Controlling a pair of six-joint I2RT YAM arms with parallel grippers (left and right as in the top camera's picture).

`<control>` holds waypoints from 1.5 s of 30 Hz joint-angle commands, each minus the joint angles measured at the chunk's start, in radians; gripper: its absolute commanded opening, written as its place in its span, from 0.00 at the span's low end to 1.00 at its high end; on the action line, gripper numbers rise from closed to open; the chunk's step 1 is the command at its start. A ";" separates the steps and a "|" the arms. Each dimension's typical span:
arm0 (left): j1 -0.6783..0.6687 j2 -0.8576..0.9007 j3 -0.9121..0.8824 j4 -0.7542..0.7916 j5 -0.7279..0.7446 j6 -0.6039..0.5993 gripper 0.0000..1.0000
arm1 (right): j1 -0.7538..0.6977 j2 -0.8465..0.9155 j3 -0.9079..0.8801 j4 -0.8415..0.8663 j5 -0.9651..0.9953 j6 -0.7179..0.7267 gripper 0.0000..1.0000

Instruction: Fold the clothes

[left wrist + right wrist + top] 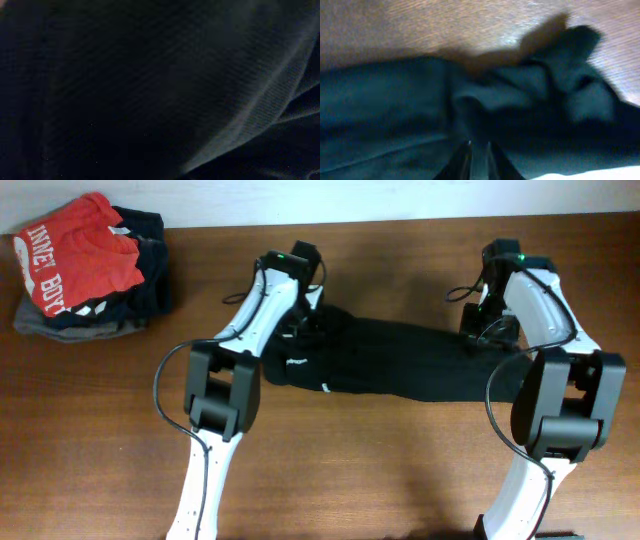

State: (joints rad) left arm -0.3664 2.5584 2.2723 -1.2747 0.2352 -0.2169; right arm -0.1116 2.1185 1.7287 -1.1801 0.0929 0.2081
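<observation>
Overhead, the left gripper (300,322) is closed tight at the left end of the black clothes (400,362). The right gripper (477,150) shows a thin gap; I cannot tell if it holds cloth. The clothes lie long, left to right, mid table (350,480). A red shirt (75,260) sits far left.

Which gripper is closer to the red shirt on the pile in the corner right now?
Left. The left gripper sits over the end of the black top nearest the red shirt; the right gripper is at the opposite end, farther away.
</observation>
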 commanded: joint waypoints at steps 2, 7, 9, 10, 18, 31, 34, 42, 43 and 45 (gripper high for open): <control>0.079 0.025 -0.003 -0.008 -0.033 0.008 0.01 | -0.009 0.002 0.021 -0.047 0.060 0.009 0.19; 0.135 0.025 -0.003 -0.023 -0.068 0.005 0.01 | -0.008 0.002 0.019 -0.035 0.074 0.009 0.39; 0.154 0.025 -0.003 -0.028 -0.067 0.004 0.01 | -0.008 0.002 0.019 -0.035 0.072 0.006 0.42; 0.163 0.024 -0.003 -0.031 -0.068 0.001 0.01 | -0.008 0.002 0.019 -0.034 0.072 0.006 0.43; 0.234 0.025 -0.003 -0.052 -0.130 -0.060 0.01 | -0.008 0.003 0.008 0.008 0.068 0.006 0.61; 0.269 0.025 -0.003 -0.076 -0.131 -0.059 0.01 | -0.007 0.035 -0.013 0.109 -0.211 -0.063 0.70; 0.269 0.024 -0.003 -0.074 -0.130 -0.059 0.01 | -0.006 0.049 -0.029 0.111 -0.269 -0.089 0.70; 0.271 0.025 -0.003 -0.073 -0.131 -0.059 0.01 | -0.007 0.061 -0.051 0.074 -0.318 -0.093 0.29; 0.272 0.024 -0.003 -0.072 -0.132 -0.059 0.01 | -0.008 0.061 -0.051 0.072 -0.317 -0.093 0.16; 0.274 0.024 -0.003 -0.073 -0.132 -0.059 0.01 | -0.008 0.061 -0.051 0.068 -0.317 -0.092 0.04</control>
State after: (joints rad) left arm -0.1081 2.5584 2.2723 -1.3476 0.1646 -0.2619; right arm -0.1127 2.1746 1.6833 -1.1042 -0.2020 0.1257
